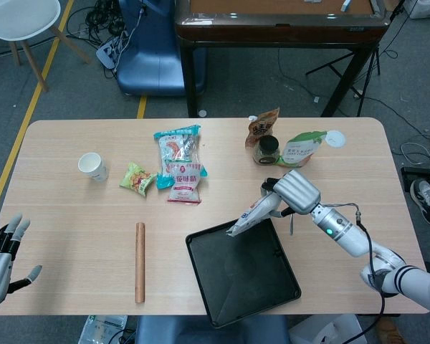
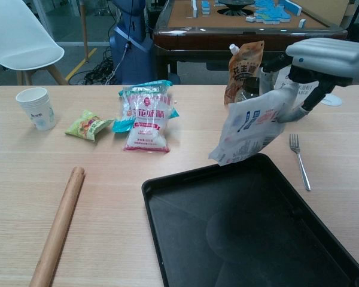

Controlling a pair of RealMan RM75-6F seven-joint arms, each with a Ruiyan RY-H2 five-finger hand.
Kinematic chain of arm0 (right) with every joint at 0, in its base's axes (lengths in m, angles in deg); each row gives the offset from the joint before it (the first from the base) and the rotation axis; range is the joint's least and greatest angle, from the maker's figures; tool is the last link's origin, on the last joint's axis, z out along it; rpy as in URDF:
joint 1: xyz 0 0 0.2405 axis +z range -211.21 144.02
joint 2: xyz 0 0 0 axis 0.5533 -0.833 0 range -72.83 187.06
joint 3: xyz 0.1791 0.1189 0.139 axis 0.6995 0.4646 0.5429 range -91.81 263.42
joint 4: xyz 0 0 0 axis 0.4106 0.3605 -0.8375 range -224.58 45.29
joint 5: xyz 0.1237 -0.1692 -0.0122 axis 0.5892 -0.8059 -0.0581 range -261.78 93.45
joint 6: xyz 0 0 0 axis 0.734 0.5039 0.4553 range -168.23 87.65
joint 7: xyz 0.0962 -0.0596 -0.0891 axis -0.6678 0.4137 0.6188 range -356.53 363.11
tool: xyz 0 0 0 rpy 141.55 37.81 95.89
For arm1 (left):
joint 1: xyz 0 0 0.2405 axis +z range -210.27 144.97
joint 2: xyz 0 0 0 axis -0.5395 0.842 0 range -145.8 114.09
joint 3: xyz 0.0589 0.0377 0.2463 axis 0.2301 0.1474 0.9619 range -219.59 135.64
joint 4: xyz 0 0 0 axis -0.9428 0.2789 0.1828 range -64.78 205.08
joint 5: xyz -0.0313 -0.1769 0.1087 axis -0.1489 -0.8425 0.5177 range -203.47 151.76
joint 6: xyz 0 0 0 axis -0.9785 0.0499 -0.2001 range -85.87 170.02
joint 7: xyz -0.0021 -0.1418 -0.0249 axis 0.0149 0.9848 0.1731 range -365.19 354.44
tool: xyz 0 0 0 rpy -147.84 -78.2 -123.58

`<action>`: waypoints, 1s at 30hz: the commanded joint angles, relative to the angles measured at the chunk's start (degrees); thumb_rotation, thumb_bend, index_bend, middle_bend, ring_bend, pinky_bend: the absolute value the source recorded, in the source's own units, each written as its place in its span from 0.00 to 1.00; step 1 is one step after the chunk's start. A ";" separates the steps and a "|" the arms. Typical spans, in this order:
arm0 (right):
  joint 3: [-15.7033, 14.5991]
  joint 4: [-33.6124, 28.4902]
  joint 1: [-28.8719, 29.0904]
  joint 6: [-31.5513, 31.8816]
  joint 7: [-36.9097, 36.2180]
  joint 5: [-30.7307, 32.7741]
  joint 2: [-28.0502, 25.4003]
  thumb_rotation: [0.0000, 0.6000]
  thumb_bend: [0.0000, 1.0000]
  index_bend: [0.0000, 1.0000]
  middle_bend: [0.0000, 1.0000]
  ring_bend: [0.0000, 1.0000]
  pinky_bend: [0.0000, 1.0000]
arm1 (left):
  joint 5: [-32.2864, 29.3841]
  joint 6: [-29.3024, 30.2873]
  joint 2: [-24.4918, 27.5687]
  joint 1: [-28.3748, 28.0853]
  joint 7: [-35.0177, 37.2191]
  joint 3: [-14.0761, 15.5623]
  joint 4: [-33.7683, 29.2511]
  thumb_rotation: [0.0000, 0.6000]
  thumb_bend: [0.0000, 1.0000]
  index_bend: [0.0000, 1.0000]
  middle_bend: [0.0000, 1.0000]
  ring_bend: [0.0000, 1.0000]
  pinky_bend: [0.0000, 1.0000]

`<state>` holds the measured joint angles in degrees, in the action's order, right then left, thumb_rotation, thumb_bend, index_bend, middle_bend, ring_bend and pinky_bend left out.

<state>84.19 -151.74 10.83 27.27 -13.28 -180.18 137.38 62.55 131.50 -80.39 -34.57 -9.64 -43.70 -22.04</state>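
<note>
Pale wood counter (image 1: 72, 215) fills the middle of the room, with a grey floor, a blue chair and a dark table behind it. Above the counter's right half the right robot hand (image 1: 294, 192) grips a white and blue pouch (image 2: 251, 126) by its upper end, so that it hangs slanted in the air with its lower corner over the far edge of the black tray (image 2: 257, 239). The chest view shows the pouch's printed face and the fingers (image 2: 299, 112) wrapped behind it; the head view shows it only edge-on as a pale strip (image 1: 252, 215). Just right of the tray lies a fork (image 2: 299, 160), plain in the chest view and mostly hidden by the arm from above. Beyond stand a brown pouch (image 1: 263, 125), a dark-lidded jar (image 1: 266, 149) and a green and white starch bag (image 1: 301, 148). Further left are two snack bags (image 1: 180, 163), a small green packet (image 1: 137, 178), a paper cup (image 1: 92, 166) and a wooden rolling pin (image 1: 140, 261). Only the head view shows the left robot hand (image 1: 1, 254), off the counter's near left corner, fingers spread and holding nothing
</note>
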 commanded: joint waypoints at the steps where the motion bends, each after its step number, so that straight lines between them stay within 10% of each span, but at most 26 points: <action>1: -0.34 -1.93 -0.92 0.46 2.71 -0.53 -2.04 1.00 0.52 0.94 1.00 0.97 0.99 | 0.07 0.14 0.09 0.06 0.01 0.01 -0.06 1.00 0.20 0.07 0.03 0.09 0.03; 30: -4.76 0.21 2.04 -0.13 19.81 -13.25 -3.31 1.00 0.51 0.95 1.00 1.00 1.00 | 0.57 0.48 -0.35 0.33 -0.39 0.47 -0.54 1.00 0.20 0.07 0.03 0.09 0.03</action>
<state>79.63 -151.72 12.87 27.41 6.36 -193.29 133.84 63.12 131.98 -80.73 -34.23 -10.04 -43.24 -22.57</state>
